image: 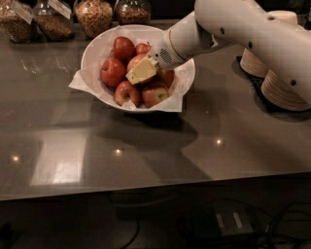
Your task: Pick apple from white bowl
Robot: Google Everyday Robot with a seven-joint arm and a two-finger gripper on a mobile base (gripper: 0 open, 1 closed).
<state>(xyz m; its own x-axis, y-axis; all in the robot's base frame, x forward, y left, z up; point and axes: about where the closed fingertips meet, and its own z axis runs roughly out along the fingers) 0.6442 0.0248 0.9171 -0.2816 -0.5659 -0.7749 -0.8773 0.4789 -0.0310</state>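
Observation:
The white bowl (pixel 91 52), lined with crinkled white paper, stands at the back middle of the dark table and holds several apples. The big, paler orange-red apple (pixel 134 61) lies in the middle of the pile, partly hidden. My gripper (pixel 142 72) reaches in from the right on the white arm. Its pale yellow tip sits low among the apples, right against the front of the big apple. Smaller dark red apples (pixel 112 72) lie to the left and behind. A red apple with a yellow-green patch (pixel 155 94) lies at the front of the bowl.
Glass jars of grains and nuts (pixel 95 14) line the back edge behind the bowl. Stacks of beige disposable bowls (pixel 282 90) stand at the right, under my arm. The table's front edge (pixel 146 187) runs across the lower part of the view.

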